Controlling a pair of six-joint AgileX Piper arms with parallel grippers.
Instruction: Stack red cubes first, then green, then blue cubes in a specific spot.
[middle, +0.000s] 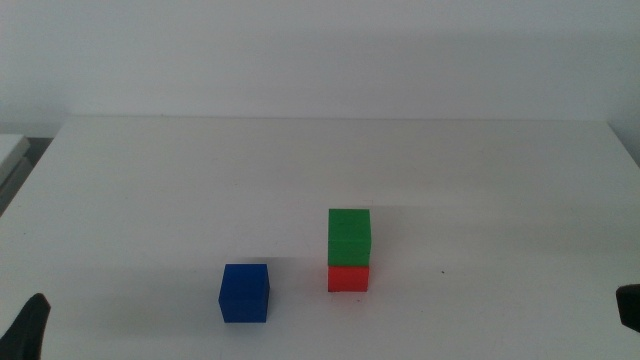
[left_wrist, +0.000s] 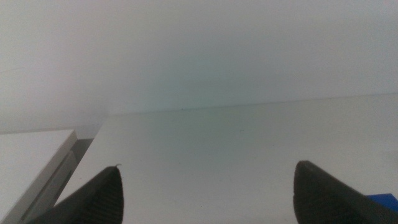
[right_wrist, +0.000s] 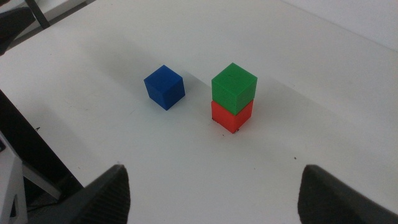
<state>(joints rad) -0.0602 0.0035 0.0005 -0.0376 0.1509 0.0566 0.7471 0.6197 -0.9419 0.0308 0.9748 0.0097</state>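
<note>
Green cube (middle: 349, 236) sits on red cube (middle: 348, 277), blue cube (middle: 245, 293) on counter (middle: 150, 200) near the stack; left end effector (left_wrist: 208, 193) and right end effector (right_wrist: 214, 196) spread, empty; risk: off-centre blue placement topples the stack.

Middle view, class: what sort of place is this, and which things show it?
Probably a robot test bench: a bare white table, small matte green cube stacked on a red cube, a blue cube beside, and dark end effectors at the near edge.
</note>
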